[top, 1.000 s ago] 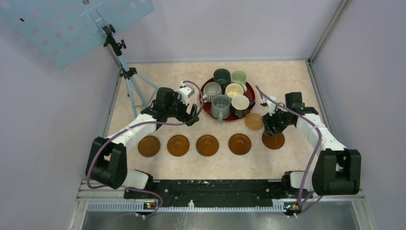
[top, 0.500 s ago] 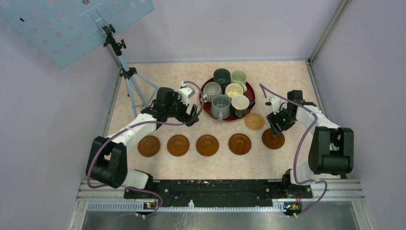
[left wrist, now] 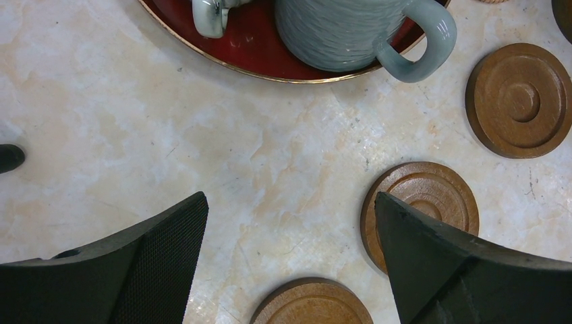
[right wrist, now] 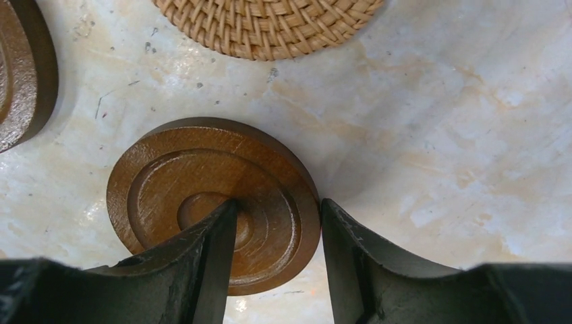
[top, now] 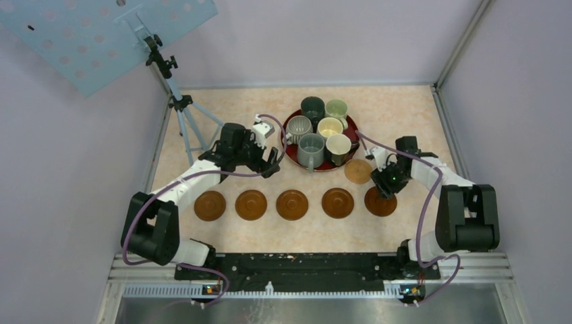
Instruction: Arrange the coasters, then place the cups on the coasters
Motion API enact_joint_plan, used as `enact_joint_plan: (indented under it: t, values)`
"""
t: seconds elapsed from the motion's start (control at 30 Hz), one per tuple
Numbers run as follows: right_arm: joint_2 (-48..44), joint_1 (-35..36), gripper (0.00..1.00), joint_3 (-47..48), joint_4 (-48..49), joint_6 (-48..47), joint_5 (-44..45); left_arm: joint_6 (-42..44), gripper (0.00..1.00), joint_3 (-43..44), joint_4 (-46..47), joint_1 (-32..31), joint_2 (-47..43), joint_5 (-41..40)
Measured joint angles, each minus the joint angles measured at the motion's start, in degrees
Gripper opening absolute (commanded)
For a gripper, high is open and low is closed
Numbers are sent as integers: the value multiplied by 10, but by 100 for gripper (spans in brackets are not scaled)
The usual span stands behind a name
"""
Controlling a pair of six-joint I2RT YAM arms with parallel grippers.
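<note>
Five brown coasters lie in a row near the front; the rightmost coaster (top: 380,202) (right wrist: 202,196) sits under my right gripper (top: 386,182) (right wrist: 278,206). That gripper is half open over it: one finger rests in the centre ring and the other presses the rim. The coaster lies flat on the table. Six cups stand on the dark-red tray (top: 290,150), among them a grey cup (top: 311,148) (left wrist: 351,27) at its front. My left gripper (top: 273,162) (left wrist: 290,229) hangs open and empty over bare table left of the tray, with three coasters (left wrist: 421,202) in its view.
A woven straw-coloured round mat (top: 357,171) (right wrist: 270,20) lies between the tray and the rightmost coaster. A tripod (top: 182,111) stands at the back left. Side walls close in the table on both sides.
My right gripper came down and slightly toward the front and narrowed its jaws on the rightmost coaster, which slid slightly left and toward the front. The left arm stayed still.
</note>
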Motion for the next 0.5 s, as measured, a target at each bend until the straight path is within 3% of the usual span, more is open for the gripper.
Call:
enact_joint_plan:
  t: [0.37, 0.5]
  values:
    - [-31, 19, 47, -26, 12, 6, 8, 0, 98, 0, 0, 0, 0, 0]
    - [-36, 23, 52, -30, 7, 6, 8, 0, 98, 0, 0, 0, 0, 0]
